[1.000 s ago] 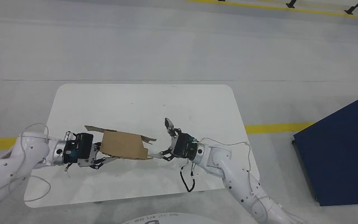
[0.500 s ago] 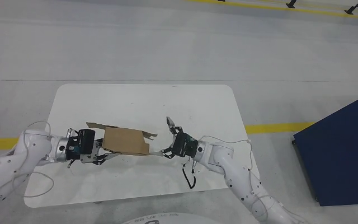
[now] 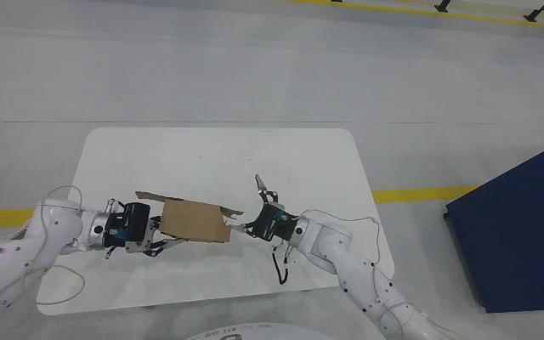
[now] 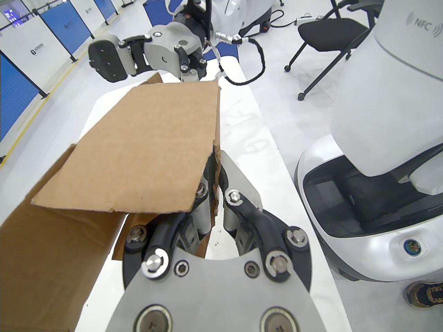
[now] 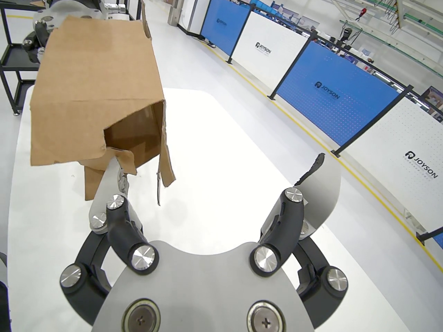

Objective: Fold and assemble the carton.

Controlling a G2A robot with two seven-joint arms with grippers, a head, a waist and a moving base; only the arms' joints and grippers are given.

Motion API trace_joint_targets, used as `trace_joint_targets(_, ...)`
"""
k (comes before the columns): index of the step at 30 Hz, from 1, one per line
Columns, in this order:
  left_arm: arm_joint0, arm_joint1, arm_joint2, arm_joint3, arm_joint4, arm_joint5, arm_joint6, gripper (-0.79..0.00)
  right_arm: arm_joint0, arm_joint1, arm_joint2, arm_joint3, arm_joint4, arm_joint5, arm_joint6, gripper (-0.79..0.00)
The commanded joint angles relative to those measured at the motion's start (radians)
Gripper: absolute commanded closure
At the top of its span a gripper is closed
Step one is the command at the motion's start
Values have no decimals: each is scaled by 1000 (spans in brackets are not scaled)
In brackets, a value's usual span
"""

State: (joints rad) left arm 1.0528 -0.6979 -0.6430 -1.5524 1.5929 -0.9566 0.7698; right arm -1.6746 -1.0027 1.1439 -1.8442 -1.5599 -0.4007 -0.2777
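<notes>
A brown carton (image 3: pixel 194 219) is held just above the white table (image 3: pixel 255 153), partly opened into a tube with loose end flaps. My left gripper (image 3: pixel 158 239) is shut on one wall edge at its end, with the cardboard pinched between the fingers (image 4: pixel 231 174). At the opposite, open end my right gripper (image 3: pixel 245 204) is open wide. One of its fingers (image 5: pixel 110 171) lies against the lower flap at the carton (image 5: pixel 97 81) mouth, and the other finger (image 5: pixel 320 171) stands free over the table. From the left wrist view, the carton (image 4: pixel 138 146) hides part of the right gripper (image 4: pixel 138 60).
The near table edge runs just below the left arm and passes under the right one. A black cable (image 3: pixel 280 268) loops off the right forearm. A blue partition (image 3: pixel 501 229) stands off the table to the right, and a black chair (image 4: pixel 332 29) stands on the floor beyond.
My left gripper has carried the carton slightly right. The right gripper has stayed about in place, and its lower finger now meets the flap at the carton's open end.
</notes>
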Motion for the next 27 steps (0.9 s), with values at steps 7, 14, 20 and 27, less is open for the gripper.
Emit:
trace_joint_targets(7,-6,-19,8,14,-12,-5,-41,0,16,1,1,15,48,-94,-29,-785)
trace_joint_targets(14,-3,-24,-1,40,-13,-7,-33,0,12,10,38,18,111,-218,-65,-785)
trace_joint_targets(20,-2,-34,2,39,-13,-10,-59,0,11,12,52,18,138,-228,-59,-785)
trace_joint_targets(27,-6,-46,7,35,-15,-19,-90,0,16,9,43,16,150,-214,-44,-785)
